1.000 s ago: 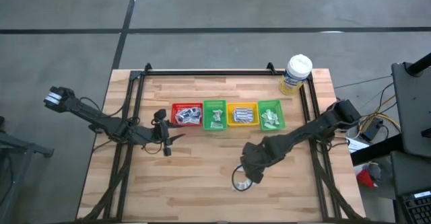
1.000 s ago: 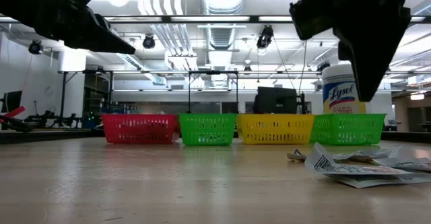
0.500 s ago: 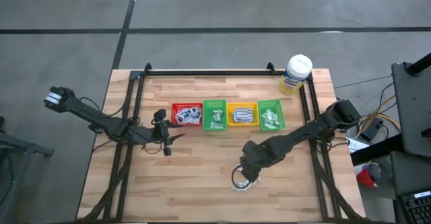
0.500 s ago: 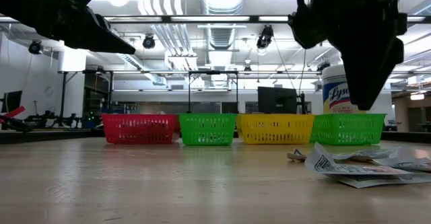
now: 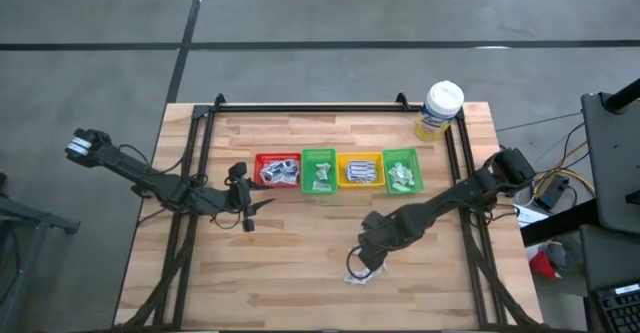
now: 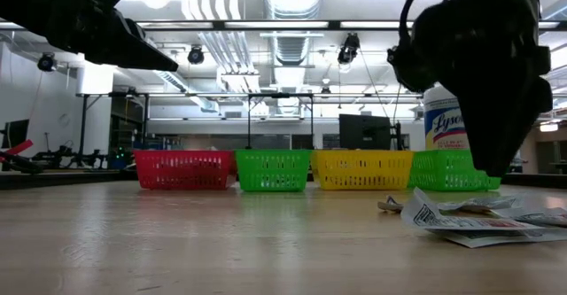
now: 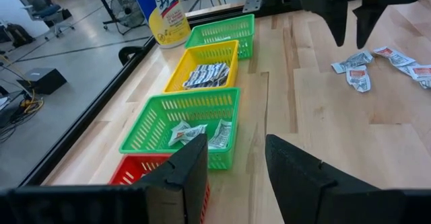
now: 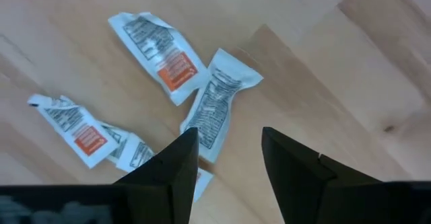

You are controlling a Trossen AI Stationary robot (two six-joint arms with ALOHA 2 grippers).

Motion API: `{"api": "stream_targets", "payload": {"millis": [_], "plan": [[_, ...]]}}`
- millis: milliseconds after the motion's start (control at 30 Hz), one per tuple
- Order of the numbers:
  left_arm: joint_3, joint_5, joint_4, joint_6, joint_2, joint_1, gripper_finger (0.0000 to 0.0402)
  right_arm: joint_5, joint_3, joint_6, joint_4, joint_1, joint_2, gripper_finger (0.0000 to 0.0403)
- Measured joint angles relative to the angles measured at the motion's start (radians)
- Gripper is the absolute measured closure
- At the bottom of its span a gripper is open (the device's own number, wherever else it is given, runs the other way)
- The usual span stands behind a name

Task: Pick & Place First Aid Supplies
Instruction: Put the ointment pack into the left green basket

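Right gripper: fingers parted, empty, hovering just above loose first aid packets on the surface, near its front right. Advice: straddle a single packet, pinch squarely. Left gripper: fingers parted, empty, waiting beside the bins.

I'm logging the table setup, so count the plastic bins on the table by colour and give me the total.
Red bin: 1
Green bins: 2
Yellow bin: 1
Total: 4 bins
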Motion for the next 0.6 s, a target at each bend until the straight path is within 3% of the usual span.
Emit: {"api": "stream_targets", "payload": {"millis": [600], "plan": [[0.000,0.000,0.000,0.000,0.000,0.000,0.0251,-0.005,-0.071,0.054,0.092,0.000,0.002,0.0250]]}}
